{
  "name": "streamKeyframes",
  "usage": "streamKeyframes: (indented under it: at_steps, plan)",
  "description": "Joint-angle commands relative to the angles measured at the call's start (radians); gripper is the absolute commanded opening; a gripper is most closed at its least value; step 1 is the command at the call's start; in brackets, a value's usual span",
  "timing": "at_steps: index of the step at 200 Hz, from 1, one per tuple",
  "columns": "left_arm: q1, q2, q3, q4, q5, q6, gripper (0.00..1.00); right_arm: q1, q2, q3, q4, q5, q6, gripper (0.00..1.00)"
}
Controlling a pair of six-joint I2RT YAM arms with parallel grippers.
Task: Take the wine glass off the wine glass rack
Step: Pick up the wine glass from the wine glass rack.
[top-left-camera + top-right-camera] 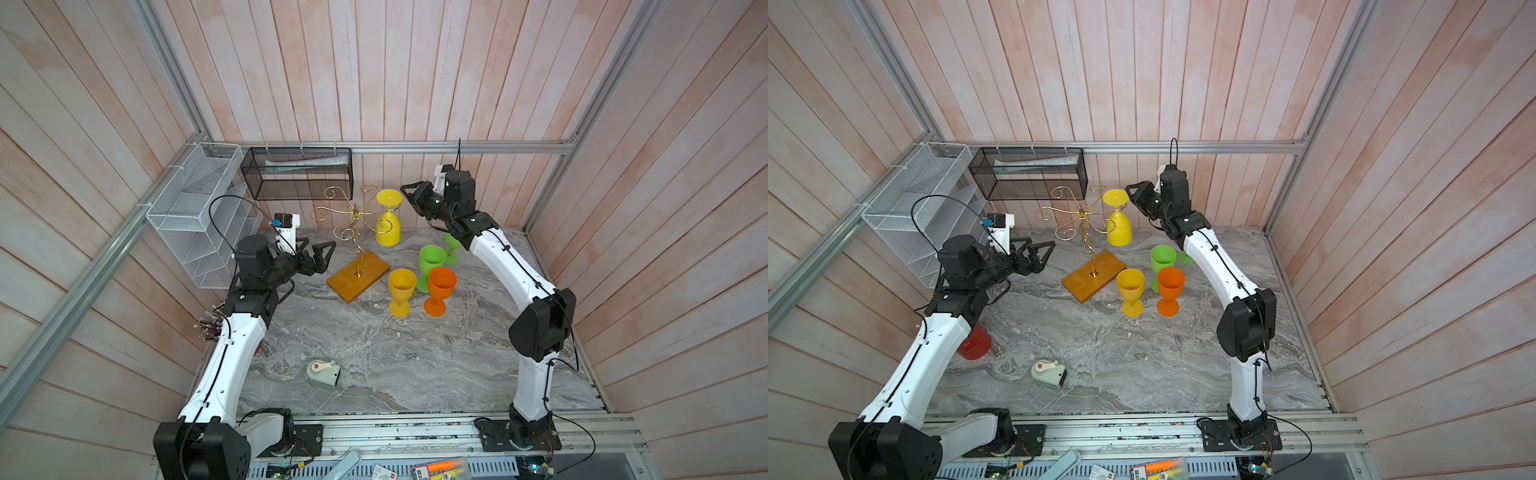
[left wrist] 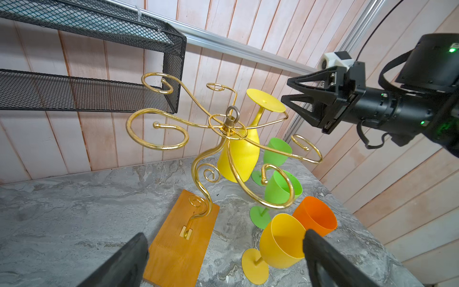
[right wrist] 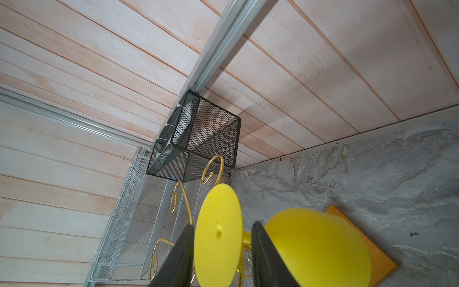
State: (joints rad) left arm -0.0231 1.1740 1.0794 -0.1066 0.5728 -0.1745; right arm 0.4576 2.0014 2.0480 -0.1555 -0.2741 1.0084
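Right gripper (image 3: 222, 225) is just short of the upturned foot of the yellow wine glass (image 1: 388, 229), jaws apart and not yet pinching. The glass hangs bowl-down from the right-hand arm of the wine glass rack (image 1: 353, 282), at the far centre of the table (image 1: 374, 361). It is probably best to close squarely on the foot, then ease it out along the wire without snagging the curl. Left gripper (image 1: 318, 249) hovers wide open, left of the rack.

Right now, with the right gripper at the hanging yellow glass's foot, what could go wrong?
The right gripper is just short of the thin foot of the yellow glass; it could slip out once gripped. The stem could snag on the rack and tip it, since the left gripper hangs open, off the base. A dropped glass might topple the green glass nearby.
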Motion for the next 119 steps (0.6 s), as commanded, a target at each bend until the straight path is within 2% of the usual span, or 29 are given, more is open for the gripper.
streamKeyframes:
  at_steps: [1, 100, 119]
  plan:
    - [-0.006, -0.025, -0.018, 0.03, 0.015, 0.022, 0.99, 0.01, 0.028, 0.047, -0.026, -0.002, -0.023, 0.36]
    - [-0.011, -0.015, -0.012, 0.035, 0.011, 0.009, 0.99, 0.035, 0.088, 0.123, -0.054, -0.008, -0.028, 0.35]
    - [-0.011, -0.014, -0.012, 0.033, 0.009, 0.007, 0.99, 0.034, 0.085, 0.115, -0.043, -0.009, -0.021, 0.31]
